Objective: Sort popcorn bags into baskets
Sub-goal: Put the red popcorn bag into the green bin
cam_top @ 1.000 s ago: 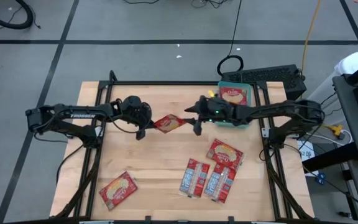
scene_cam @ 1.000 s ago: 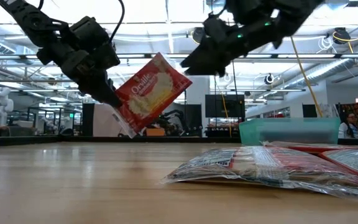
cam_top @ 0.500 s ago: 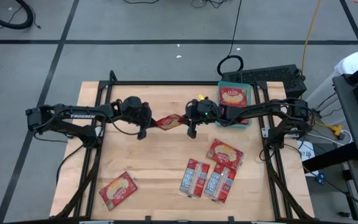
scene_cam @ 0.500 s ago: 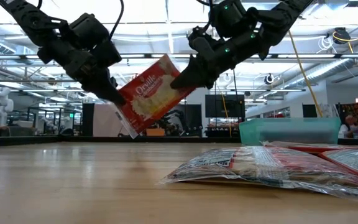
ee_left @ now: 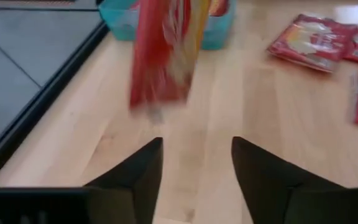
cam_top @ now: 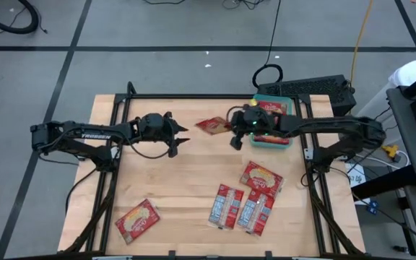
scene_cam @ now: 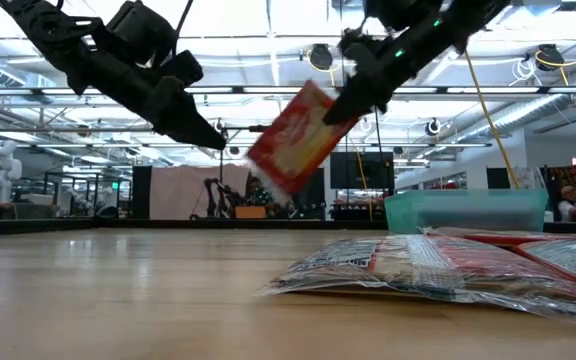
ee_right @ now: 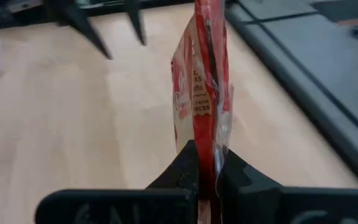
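Held bag: a flat red popcorn packet (cam_top: 212, 126) with a cream-yellow popcorn picture, hanging in the air just beside the teal-green basket (cam_top: 279, 141), on the side toward the table's middle.
Bag's axis: in the low view the packet (scene_cam: 298, 140) is tilted, its long axis running from its upper end at the right gripper down and away from the basket.
Right gripper (cam_top: 233, 127): fingers pressed together on the packet's edge; the right wrist view shows the packet (ee_right: 204, 93) edge-on between them.
Left gripper (cam_top: 181, 134): fingers spread, holding nothing, apart from the packet on the side away from the basket.
Basket: it holds at least one red packet (cam_top: 272, 110).
Other bags: three packets (cam_top: 245, 198) lie flat on the table (cam_top: 186, 180) near the basket; one more (cam_top: 137, 220) lies well apart from it.
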### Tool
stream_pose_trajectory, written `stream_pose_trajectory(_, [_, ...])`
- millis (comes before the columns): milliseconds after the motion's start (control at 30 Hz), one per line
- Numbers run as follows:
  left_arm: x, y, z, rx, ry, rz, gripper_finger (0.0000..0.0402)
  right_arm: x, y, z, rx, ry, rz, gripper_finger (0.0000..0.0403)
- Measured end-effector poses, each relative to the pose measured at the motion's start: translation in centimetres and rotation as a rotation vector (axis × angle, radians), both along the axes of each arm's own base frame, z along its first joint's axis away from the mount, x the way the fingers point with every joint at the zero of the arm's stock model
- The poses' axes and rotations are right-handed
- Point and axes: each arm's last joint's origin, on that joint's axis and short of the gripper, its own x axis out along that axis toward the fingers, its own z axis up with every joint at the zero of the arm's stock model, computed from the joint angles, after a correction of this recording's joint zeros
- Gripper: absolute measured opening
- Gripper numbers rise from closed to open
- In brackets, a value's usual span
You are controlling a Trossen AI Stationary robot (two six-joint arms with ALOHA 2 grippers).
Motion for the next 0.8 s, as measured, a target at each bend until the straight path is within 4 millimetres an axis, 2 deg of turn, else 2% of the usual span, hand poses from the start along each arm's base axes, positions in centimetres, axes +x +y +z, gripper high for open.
stream_pose_trajectory(133, [0.1,-0.2,0.0,-0.041,-0.008,0.015,0.022,-3.3,-0.6,2.8,-0.035,-0.012,-0.098,0.0005])
stream_pose_trajectory(367, [0.4,-0.9,0.3,-0.049,-0.047,-0.008,0.0223,-8.8,-2.6,6.1,-0.05,-0.085,-0.296,0.0007])
stream_pose_trajectory(567, [0.9,-2.1,0.8,-0.057,-0.103,-0.053,0.0223,-12.5,-4.6,6.4,0.031,-0.078,-0.54,0.0008])
stream_pose_trajectory(800, [1.3,-3.5,1.2,-0.048,-0.141,-0.112,0.0223,-14.4,-6.3,5.6,0.149,-0.093,-0.712,0.0008])
